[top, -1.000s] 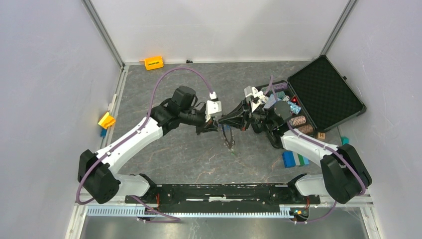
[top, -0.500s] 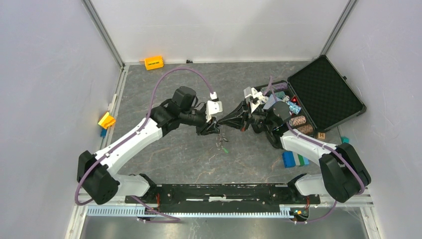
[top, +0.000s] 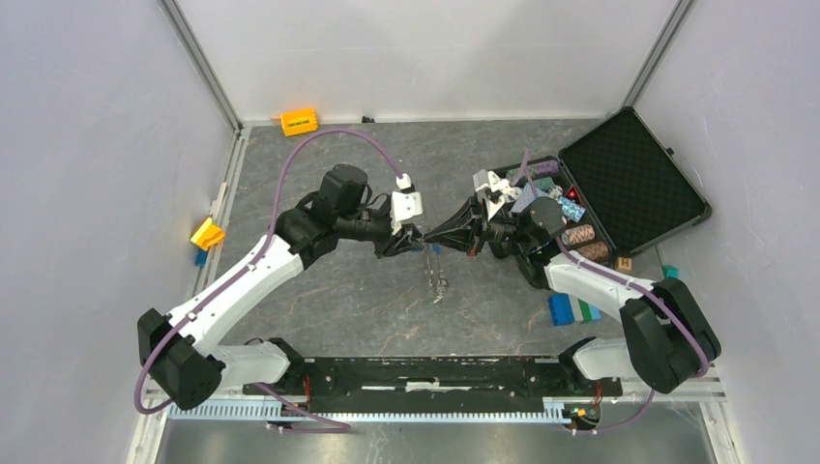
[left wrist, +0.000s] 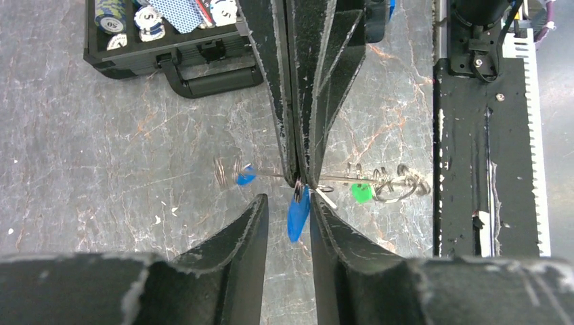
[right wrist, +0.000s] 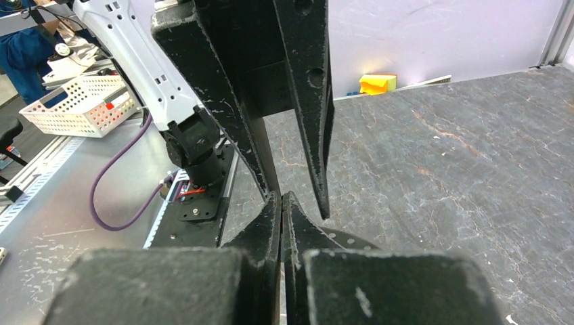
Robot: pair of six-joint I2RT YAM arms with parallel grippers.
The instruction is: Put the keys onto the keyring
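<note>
Where the two arms meet over the table [left wrist: 101,169], whose grey top is veined like marble, the right gripper [left wrist: 298,177] comes in tip to tip with the left gripper [left wrist: 290,198]. The right one's tapered black fingers are pressed flat together, and they pinch the thin wire of the keyring [top: 438,280]. The ring hangs from that pinch above the tabletop, between the two grippers. From the left wrist it shows nearly edge-on: a fine silvery line with wavy, looped wire at either end.

The left gripper's jaws stand apart and grip nothing. Its scuffed, wedge-shaped fingers [left wrist: 237,237] flank a glossy blue tag [left wrist: 296,213], an oblong plastic piece that dangles in the gap just under the right gripper's tips. Whether the tag touches a finger cannot be told. Two more keys hang along the ring, one with a green tag [left wrist: 361,193] and one with a smaller blue tag [left wrist: 245,177] (the metal blades themselves are too fine to make out).

A black case [top: 633,179] with dimpled foam in its lid lies open at the far right, and round striped chips [left wrist: 112,13] sit in its tray.
</note>
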